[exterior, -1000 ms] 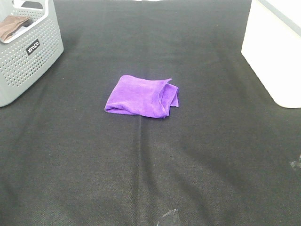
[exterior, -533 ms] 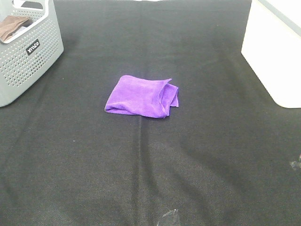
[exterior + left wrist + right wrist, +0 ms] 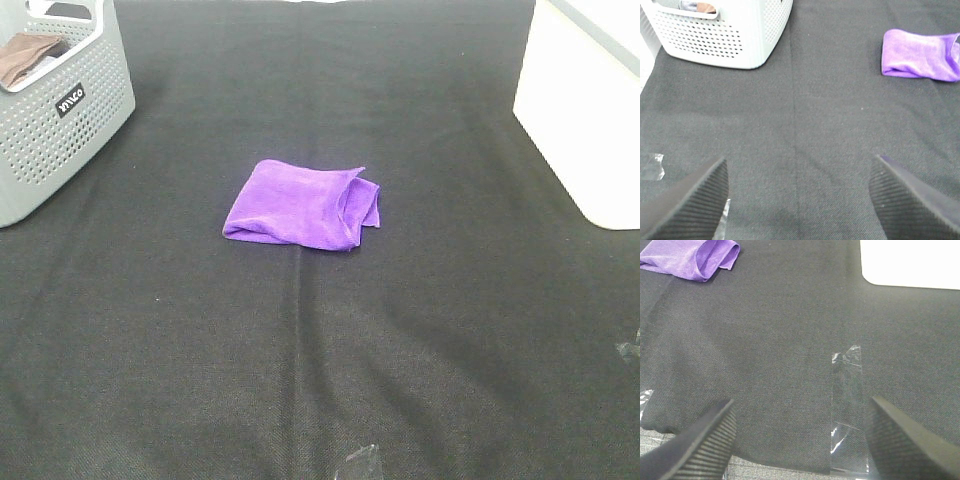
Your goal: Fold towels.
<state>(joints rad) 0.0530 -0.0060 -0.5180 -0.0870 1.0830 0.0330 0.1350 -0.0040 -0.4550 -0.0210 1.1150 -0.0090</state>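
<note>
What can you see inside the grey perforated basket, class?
A brown cloth lies at the top of the grey basket, near its handle opening. The perforated walls hide whatever sits deeper inside.

left gripper (image 3: 799, 200) spread wide | purple towel (image 3: 920, 54) folded | basket (image 3: 725, 31)

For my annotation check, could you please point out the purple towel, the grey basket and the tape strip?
Purple towel (image 3: 300, 205): exterior high view, middle of its top layer.
Grey basket (image 3: 60, 130): exterior high view, perforated side wall.
Tape strip (image 3: 846, 407): right wrist view, middle of the strip.
</note>
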